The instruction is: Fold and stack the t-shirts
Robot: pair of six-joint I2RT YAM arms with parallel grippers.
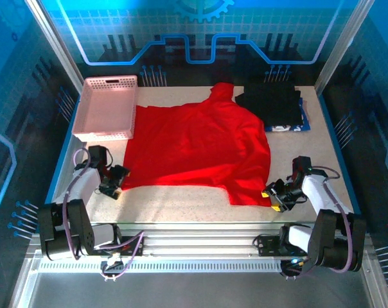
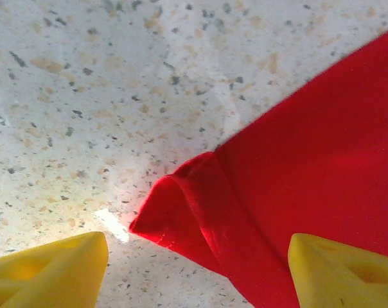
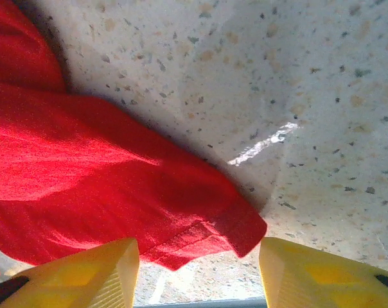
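1. Where things sit: the red t-shirt is spread flat in the middle of the table. Its near side edge faces the arms, and the dark folded pile is at the far right, just beside the red cloth.
2. Left gripper: the jaws stand apart and nothing is pinched. The near-left hem corner lies on the table between the yellow fingers.
3. Right gripper: same deal, jaws apart either side of the near-right sleeve corner, with no grip on it.
4. Heads up, that left corner is rolled over on itself. If you pinch shallow, you probably catch only the top flap and it slides out on the lift.
5. If one side grabs and the other misses, I'd expect the side edge to come up crooked and the fold to go skewed.
6. If you carry the side edge too far back, the cloth could drag onto the dark pile or bump the pink basket, since both sit close to the shirt's edges.
7. Head count: one red shirt, one pink basket, two grippers. The dark pile is one stack, black on top with a blue edge peeking out underneath. I can't tell how many shirts are in it.
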